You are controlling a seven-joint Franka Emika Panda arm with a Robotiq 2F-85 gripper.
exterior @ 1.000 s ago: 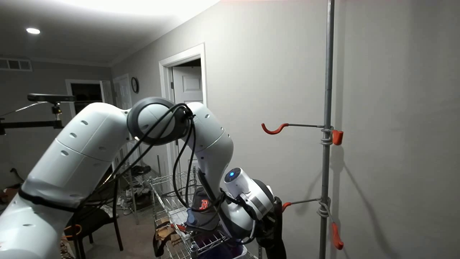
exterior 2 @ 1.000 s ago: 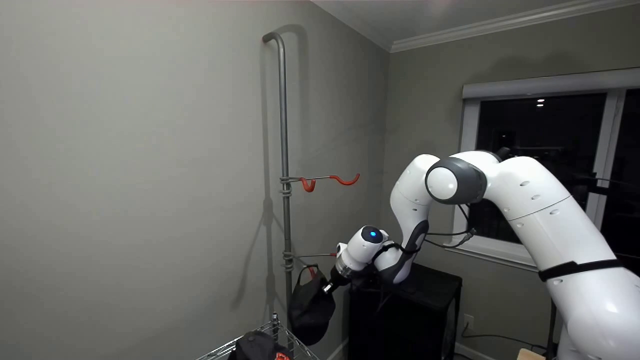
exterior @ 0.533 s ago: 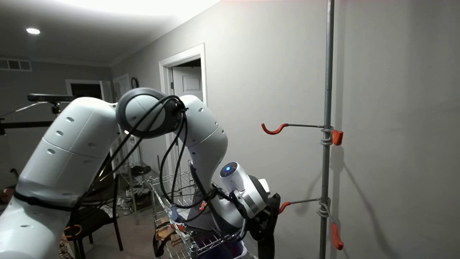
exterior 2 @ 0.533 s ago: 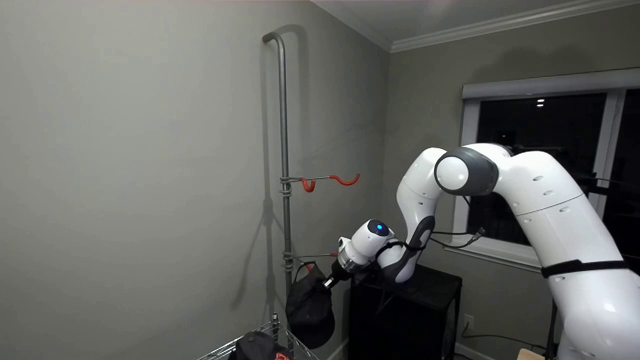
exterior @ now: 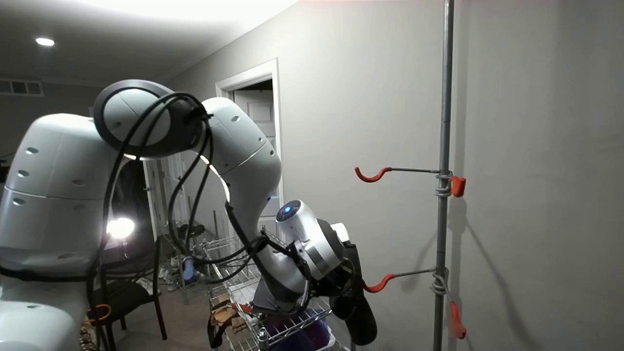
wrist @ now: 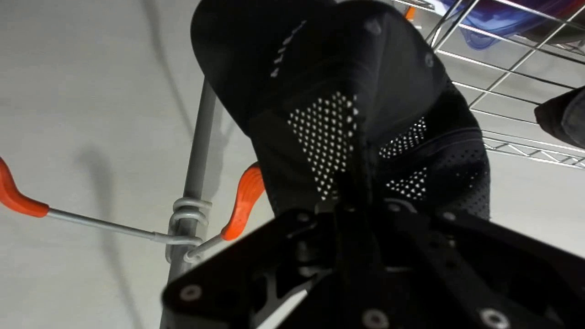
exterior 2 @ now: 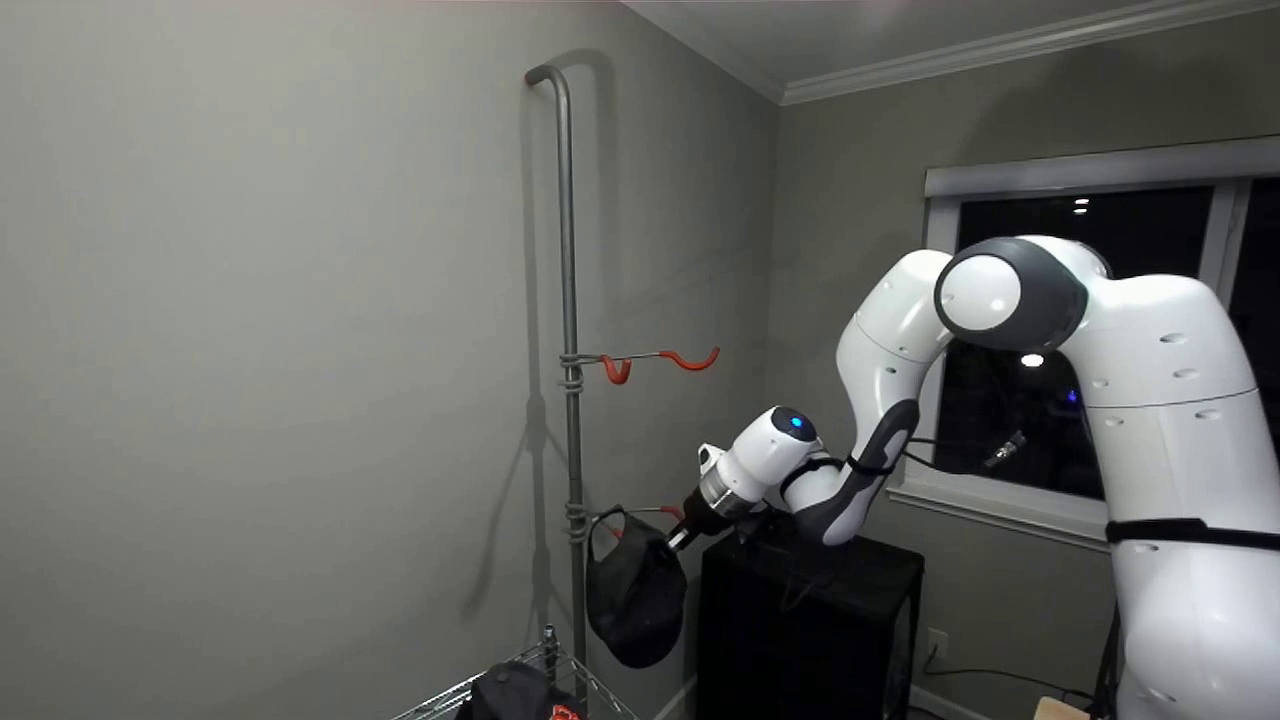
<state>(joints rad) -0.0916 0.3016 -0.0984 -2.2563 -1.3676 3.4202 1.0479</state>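
My arm (exterior 2: 1160,350) draws back: compared with a second ago, its elbow is higher and folded closer to its base, and the wrist sits farther from the metal pole (exterior 2: 569,300). The black cap (exterior 2: 637,600) comes along with the wrist, its bottom edge now higher in an exterior view, so I judge that the grip is really carrying it. It hangs in the air near the pole, rounded end lowest, and more of the lower red hook (exterior: 374,290) now shows beside its edge. Whether that hook passes through the gap at the back of the cap or merely sits behind the fabric, I can't tell.

As for materials, the pole is dull grey tube, straight until its bent top. The surface (exterior 2: 550,655) is shiny wire shelving in a wide grid, and it carries a second cap (exterior 2: 515,690), dark with a red emblem. The held cap looks soft and thin, its crown creased, its brim a stiffer rounded blade. The hook is a slim grey rod, coiled around the pole and ending in a smooth, curved, rubbery-looking sleeve. My gripper (wrist: 356,198) looks drawn tight together, fabric pinched between its fingers at the cap's near edge. Finest of all are the pale lettering (wrist: 279,59), too slanted for me to read, and the tiny perforations that let light through the cap's panels.
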